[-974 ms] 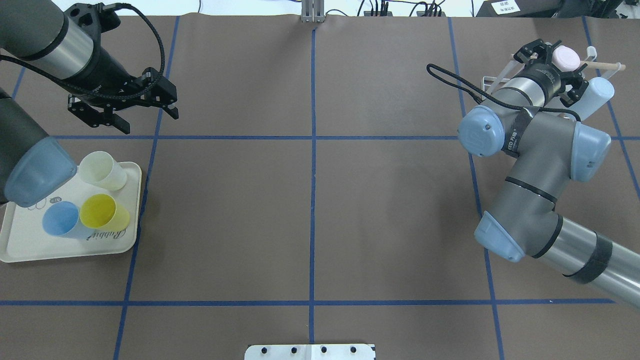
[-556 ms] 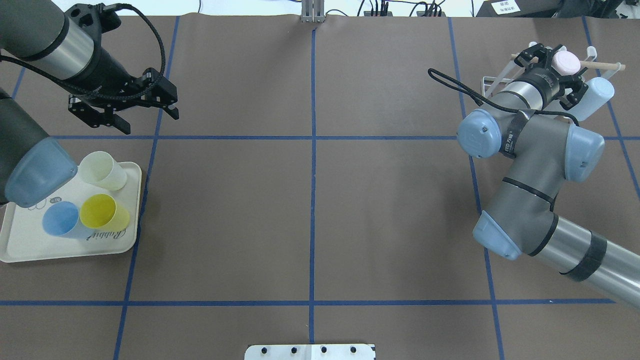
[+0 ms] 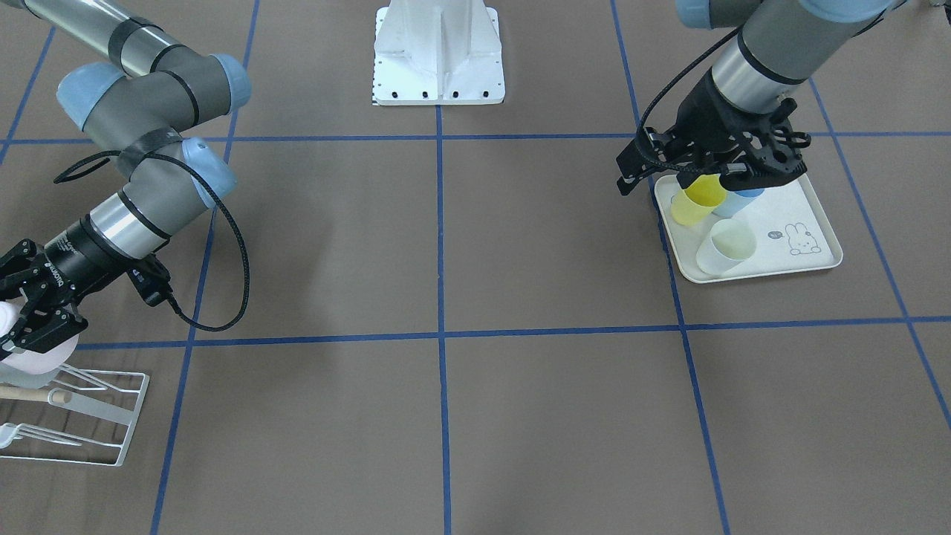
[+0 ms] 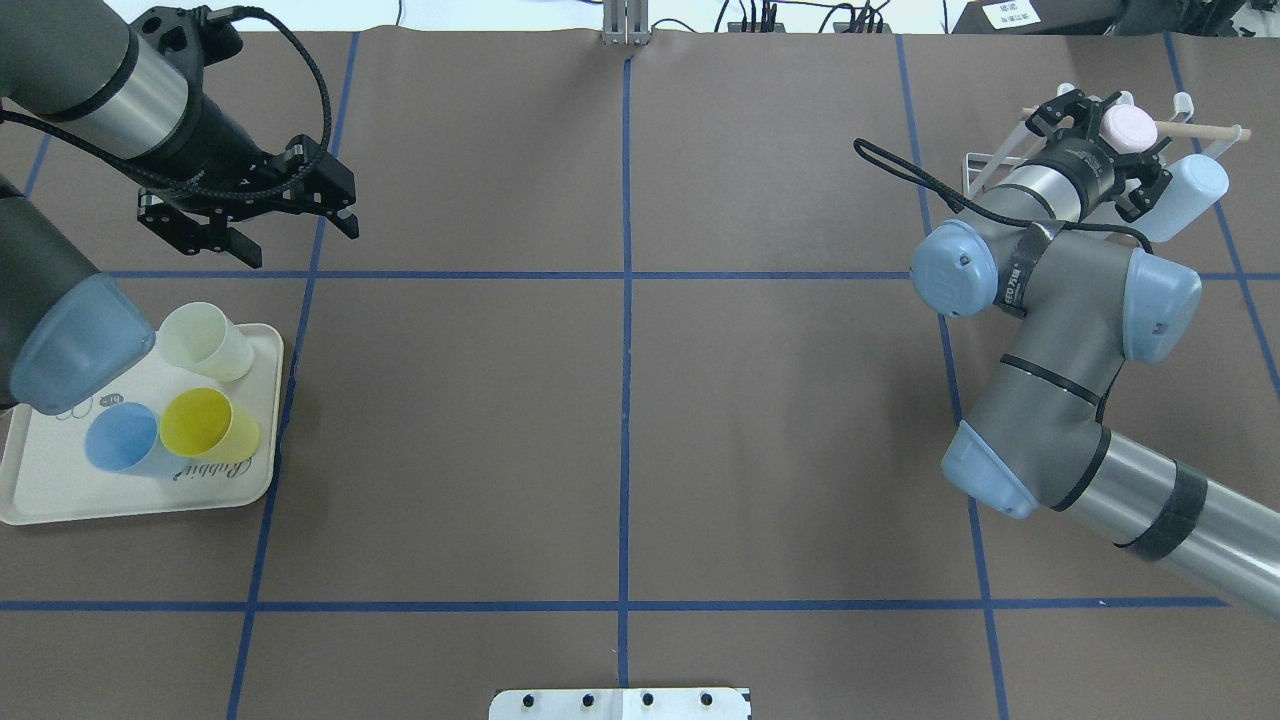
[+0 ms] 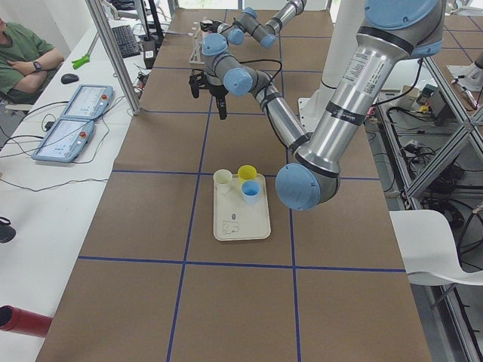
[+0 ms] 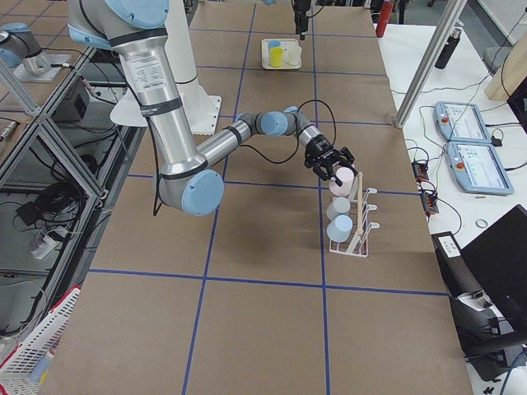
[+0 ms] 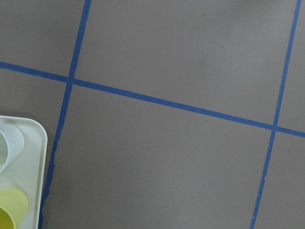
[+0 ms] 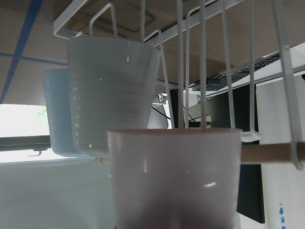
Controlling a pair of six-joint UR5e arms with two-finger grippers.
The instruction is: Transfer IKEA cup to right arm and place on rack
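Base uppermost, the pale pink IKEA cup (image 4: 1130,128) sits clamped in the right arm's (image 4: 1060,330) black gripper (image 4: 1118,140), against the small white wire rack (image 3: 93,410) at the worktop's far right corner.

— What covers the surface (image 4: 780,420)?
— Smooth, matt brown paper, crossed by blue tape lines (image 4: 625,400).
— And the small white wire rack (image 8: 202,67)?
— Thin coated metal with a slight gloss; its light dowel (image 8: 269,152) is bare, unvarnished-looking wood. The pink plastic cup (image 8: 176,176) and the ribbed pale plastic cup (image 8: 112,90) are smooth and catch small glints.
— The cream rabbit-print tray (image 3: 787,208)?
— It looks like smooth plastic, satin rather than shiny.
— The silver-grey right arm (image 4: 1060,400)?
— Matt grey casing, a brushed bare-metal tube, smooth light-blue plastic caps, and a matt black end effector (image 4: 1118,145).
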